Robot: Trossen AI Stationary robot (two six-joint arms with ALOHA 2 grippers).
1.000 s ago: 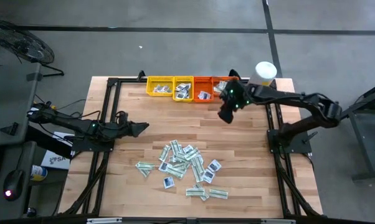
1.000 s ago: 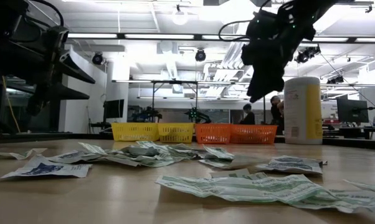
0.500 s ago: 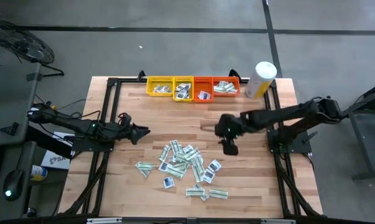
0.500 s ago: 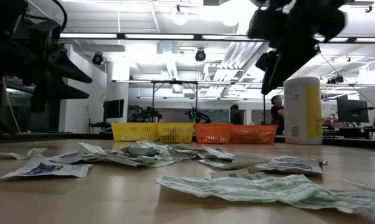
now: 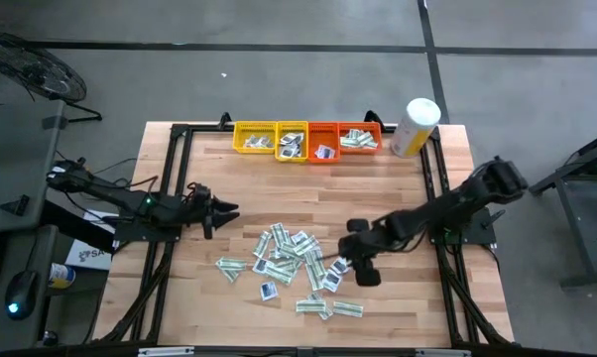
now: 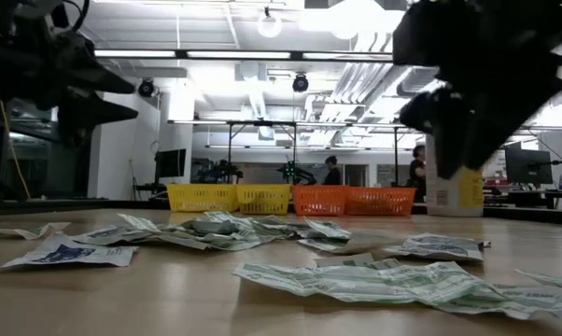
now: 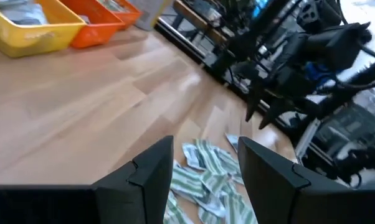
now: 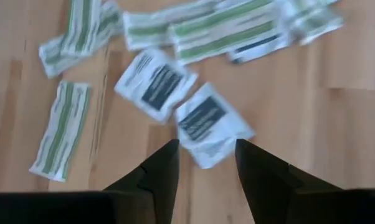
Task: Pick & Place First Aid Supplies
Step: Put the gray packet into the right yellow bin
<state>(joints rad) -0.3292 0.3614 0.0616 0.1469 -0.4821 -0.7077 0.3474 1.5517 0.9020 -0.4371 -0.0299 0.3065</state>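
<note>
right claw [image 8: 206, 155] open and empty just above a small white square packet [image 8: 211, 124], left claw [image 7: 203, 165] open and empty too

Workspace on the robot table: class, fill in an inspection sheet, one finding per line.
Surface: wooden table, bare around the pile.
Job's things: loose packets heaped mid-table; some packets already lie in the yellow and orange trays at the far edge.
Clutter: white-and-yellow canister beside the trays.
Grippers: right claw open above square packets; left claw open, empty, left of the pile.
Cables: black ones along the table's left and right sides.
Surroundings: people in the room behind.
</note>
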